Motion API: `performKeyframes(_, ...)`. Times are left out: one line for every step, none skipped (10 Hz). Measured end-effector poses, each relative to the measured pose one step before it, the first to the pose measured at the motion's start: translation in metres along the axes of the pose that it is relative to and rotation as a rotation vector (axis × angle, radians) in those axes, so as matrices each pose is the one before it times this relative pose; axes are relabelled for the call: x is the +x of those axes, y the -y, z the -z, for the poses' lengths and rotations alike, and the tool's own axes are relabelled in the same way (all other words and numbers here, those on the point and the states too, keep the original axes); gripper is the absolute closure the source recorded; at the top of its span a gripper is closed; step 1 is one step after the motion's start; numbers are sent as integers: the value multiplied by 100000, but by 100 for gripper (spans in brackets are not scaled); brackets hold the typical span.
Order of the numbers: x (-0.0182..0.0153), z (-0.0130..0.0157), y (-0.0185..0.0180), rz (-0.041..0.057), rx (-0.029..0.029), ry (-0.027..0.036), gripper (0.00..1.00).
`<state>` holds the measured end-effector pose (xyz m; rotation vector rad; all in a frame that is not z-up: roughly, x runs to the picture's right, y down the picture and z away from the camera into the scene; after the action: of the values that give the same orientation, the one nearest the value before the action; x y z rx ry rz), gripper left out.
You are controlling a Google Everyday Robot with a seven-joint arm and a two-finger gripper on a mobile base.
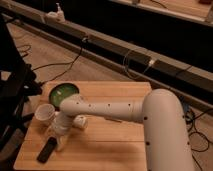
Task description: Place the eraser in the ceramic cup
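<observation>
The eraser is a flat black slab lying on the wooden table near its front left corner. The ceramic cup is a white mug standing upright at the table's left edge, behind the eraser. My gripper hangs from the white arm, pointing down just right of the eraser's far end and low over the table. It stands in front of and to the right of the cup. Nothing shows in the gripper.
A green round bowl sits at the table's back left, behind the cup. A small white box lies right of the gripper, partly under the arm. A dark stand is to the left, cables lie on the floor behind.
</observation>
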<state>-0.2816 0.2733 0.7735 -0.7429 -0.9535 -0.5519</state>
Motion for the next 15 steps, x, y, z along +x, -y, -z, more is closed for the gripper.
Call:
performKeyframes(-21,-772,695,866,181,1421,35)
performKeyframes(112,-603,408,387,74,1234,35)
performKeyframes(122,-477,192,183,-92,1006,35)
performKeyframes(267,-406,-178,-38,-624,655,38)
performKeyframes(302,-48,-389,-269,-528,-297,46)
performKeyframes(369,381,-736,-597,-775,-1355,58)
performKeyframes(337,439,-618,-830,-332,-1406,66)
performKeyframes(505,788,-553,-1684,806,-2220,76)
performKeyframes(356,1252,-842,-3047,1467,-2118,88)
performKeyframes(81,1003,-488,-2162,1606,-1514,95)
performKeyframes(335,1646,-694,-3497,2599,-2185,100)
performKeyframes(408,1931,-508,-3964,2918,-1841,100)
performKeyframes(537,2201,-492,-4748,3116,-1514,100)
performKeyframes(505,2266,-46,-4191,3315,-1053,100)
performKeyframes(428,2527,544,-2997,3716,-1052,100)
